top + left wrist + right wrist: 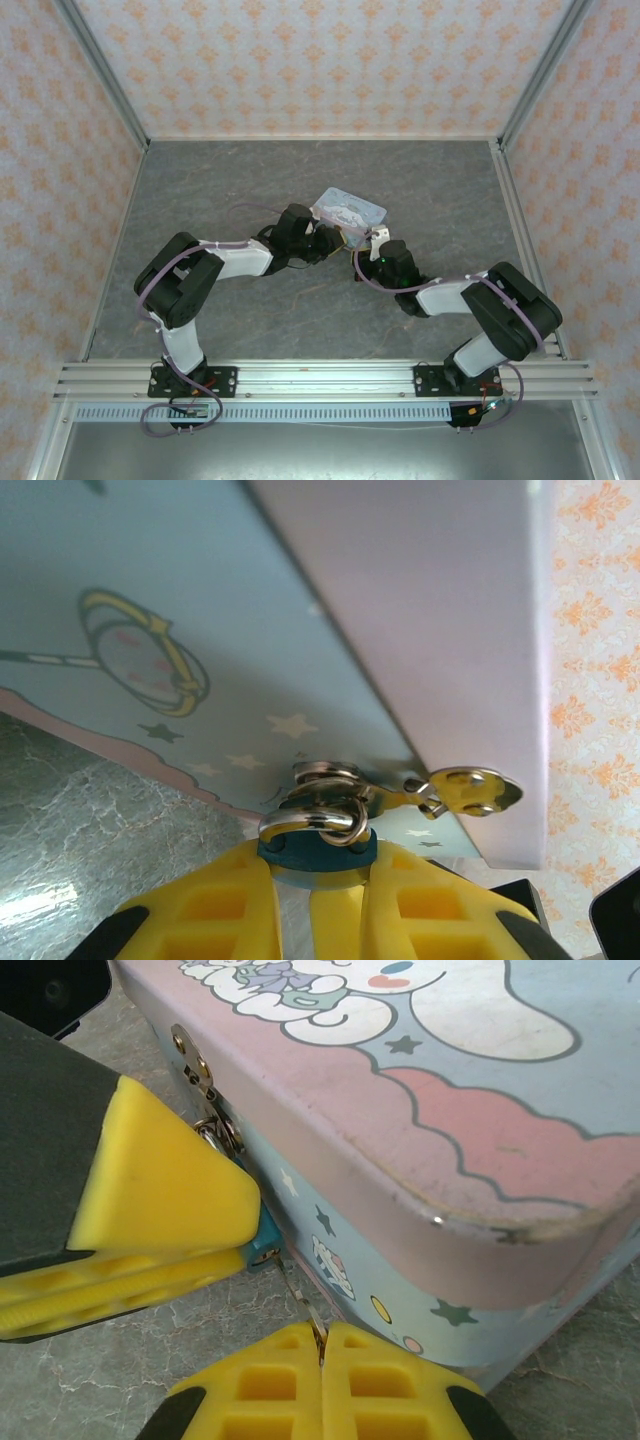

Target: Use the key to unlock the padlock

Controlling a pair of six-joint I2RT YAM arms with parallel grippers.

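Observation:
The small teal padlock (pixel 318 848) hangs by its silver shackle (pixel 310 818) from the hasp (pixel 470 791) of the pale blue cartoon tin (pixel 150 600). My left gripper (pixel 318 878) is shut on the padlock's body, yellow fingers on either side. In the right wrist view the padlock (pixel 263 1241) peeks out from between those left fingers (pixel 150 1190). My right gripper (pixel 322 1348) is shut on the thin key (pixel 301 1295), whose tip reaches the padlock's underside. From above, both grippers (pixel 335 240) (pixel 373 252) meet at the tin's (pixel 348 212) near edge.
The tin (pixel 450 1140) lies tilted on the grey marbled floor (pixel 250 180), its pink-rimmed lid shut. Patterned walls close in the back and both sides. The two arms angle inward from the front rail (pixel 320 380).

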